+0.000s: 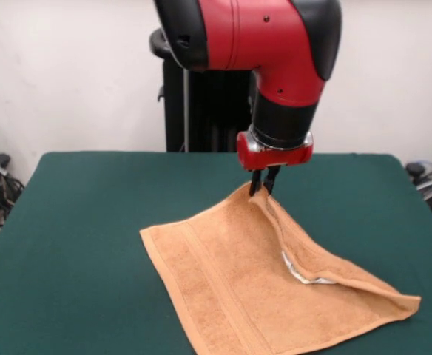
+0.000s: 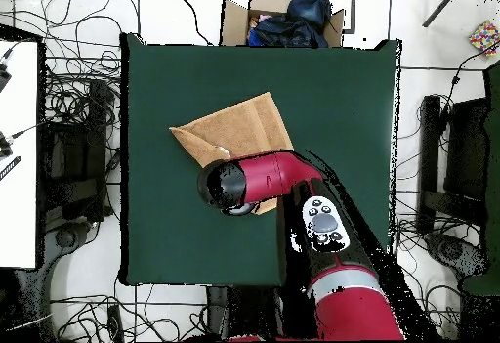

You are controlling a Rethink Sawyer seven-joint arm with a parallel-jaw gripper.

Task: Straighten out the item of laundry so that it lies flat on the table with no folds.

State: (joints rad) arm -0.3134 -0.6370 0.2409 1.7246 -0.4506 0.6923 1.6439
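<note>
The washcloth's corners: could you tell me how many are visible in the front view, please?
3. On the washcloth, one is pinched up at the gripper, one lies left, one far right; the fourth falls below the picture's edge.

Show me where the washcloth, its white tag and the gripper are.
washcloth [image 1: 223, 288]: front view, flat middle of the cloth.
white tag [image 1: 299, 275]: front view, under the folded edge.
gripper [image 1: 263, 189]: front view, fingertips pinching the raised corner.
</note>
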